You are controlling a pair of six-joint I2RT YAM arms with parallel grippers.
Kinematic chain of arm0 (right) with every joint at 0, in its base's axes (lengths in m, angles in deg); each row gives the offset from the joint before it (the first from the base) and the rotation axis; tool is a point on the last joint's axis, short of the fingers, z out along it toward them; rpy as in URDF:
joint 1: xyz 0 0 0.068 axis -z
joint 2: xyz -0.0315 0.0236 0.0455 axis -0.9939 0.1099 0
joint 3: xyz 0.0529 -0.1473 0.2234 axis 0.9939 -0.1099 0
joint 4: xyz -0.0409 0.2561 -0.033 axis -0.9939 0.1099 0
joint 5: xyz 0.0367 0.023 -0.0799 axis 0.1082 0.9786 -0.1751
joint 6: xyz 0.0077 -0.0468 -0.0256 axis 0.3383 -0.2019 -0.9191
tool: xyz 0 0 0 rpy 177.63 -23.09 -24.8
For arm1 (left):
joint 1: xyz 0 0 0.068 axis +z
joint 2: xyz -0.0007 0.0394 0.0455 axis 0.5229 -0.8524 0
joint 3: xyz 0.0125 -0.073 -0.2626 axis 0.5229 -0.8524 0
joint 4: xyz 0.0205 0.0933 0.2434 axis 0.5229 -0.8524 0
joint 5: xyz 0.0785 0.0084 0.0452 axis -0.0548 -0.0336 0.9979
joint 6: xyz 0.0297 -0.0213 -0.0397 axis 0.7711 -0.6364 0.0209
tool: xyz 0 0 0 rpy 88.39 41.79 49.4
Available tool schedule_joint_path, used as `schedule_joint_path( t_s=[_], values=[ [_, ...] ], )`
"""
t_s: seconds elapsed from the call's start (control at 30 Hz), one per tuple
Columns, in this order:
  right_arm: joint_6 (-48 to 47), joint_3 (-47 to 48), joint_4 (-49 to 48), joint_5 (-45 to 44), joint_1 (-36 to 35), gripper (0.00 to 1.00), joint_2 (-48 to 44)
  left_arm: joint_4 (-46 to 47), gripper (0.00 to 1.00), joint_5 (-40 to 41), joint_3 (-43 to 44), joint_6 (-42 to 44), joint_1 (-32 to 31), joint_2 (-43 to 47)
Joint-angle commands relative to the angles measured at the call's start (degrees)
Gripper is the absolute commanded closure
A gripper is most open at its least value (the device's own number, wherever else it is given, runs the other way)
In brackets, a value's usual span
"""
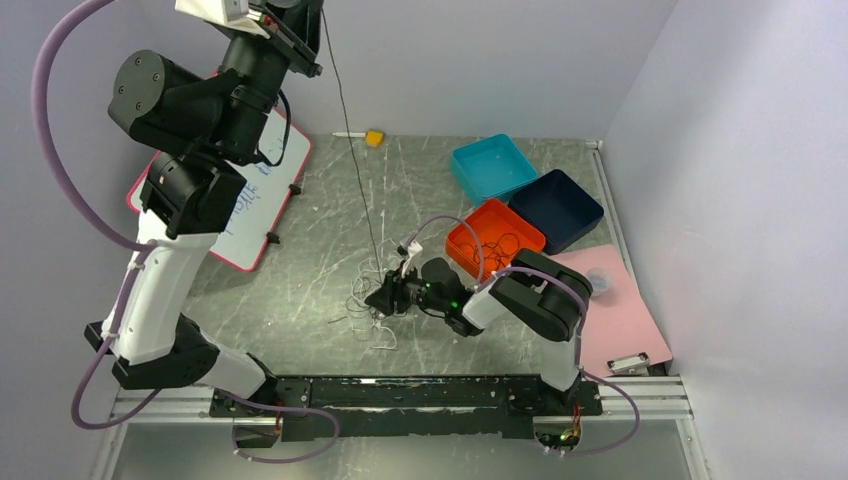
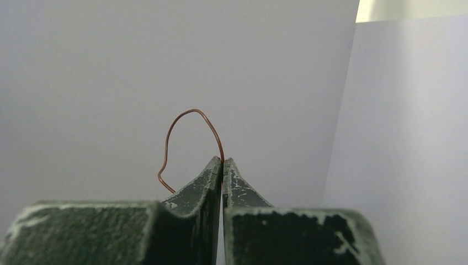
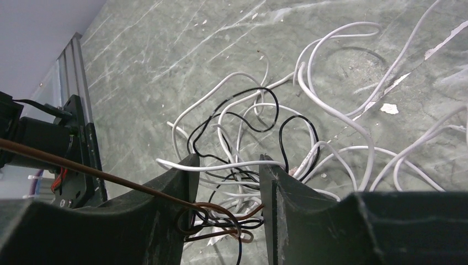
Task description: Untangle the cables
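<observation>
On the desk [image 1: 300,290], most of the knot remains

Up high at the far left, your left tool [image 2: 223,161] is pinched tight on one brown wire [image 2: 182,118], and a thin strand runs from there down to the cables [image 1: 368,298]. They lie mid-desk as a heap of white and black loops. Your right tool [image 3: 227,160] sits low at that heap, jaws partly apart, straddling white strands and clamping none. Judge this as early: one wire is being drawn free, and the rest looks knotted.

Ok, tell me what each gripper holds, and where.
Left gripper: the brown cable, pinched near one end, a short loop poking past. Right gripper: nothing, jaws apart astride the tangle.
</observation>
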Motion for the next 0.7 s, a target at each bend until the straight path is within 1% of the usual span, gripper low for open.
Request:
schedule_joint_path(
  t_s=[0.0, 0.07, 0.13, 0.3, 0.37, 0.5, 0.67],
  values=[
    [-0.5, -1.4, 0.8, -1.2, -0.6, 0.52, 1.2, 7.5, 0.93, -0.8, 4.0, 2.7, -0.1, -0.3],
    [-0.6, -1.7, 1.2, -1.3, -0.5, 0.51, 0.4, 7.6, 0.93, -1.3, 4.4, 2.7, -0.1, -0.5],
    [-1.2, -2.2, 2.4, -2.0, -0.6, 0.49, -2.5, 7.4, 0.93, -1.5, 2.7, 2.4, -0.1, 0.4],
    [-6.4, -0.9, 11.2, -5.2, -0.6, 0.42, -13.2, 9.2, 0.93, -1.4, -6.4, 0.7, -0.1, 4.8],
    [-8.6, 0.4, 14.8, -6.4, -0.6, 0.39, -17.5, 9.1, 0.93, -1.5, -8.5, 0.0, -0.1, 5.7],
    [-12.1, 2.8, 20.9, -8.9, -0.5, 0.33, -24.2, 8.4, 0.93, -1.8, -10.0, -0.8, -0.1, 6.3],
    [-15.8, 5.7, 26.0, -10.7, -0.5, 0.30, -27.0, 8.1, 0.93, -2.1, -11.1, -1.4, 0.0, 6.8]
  ],
)
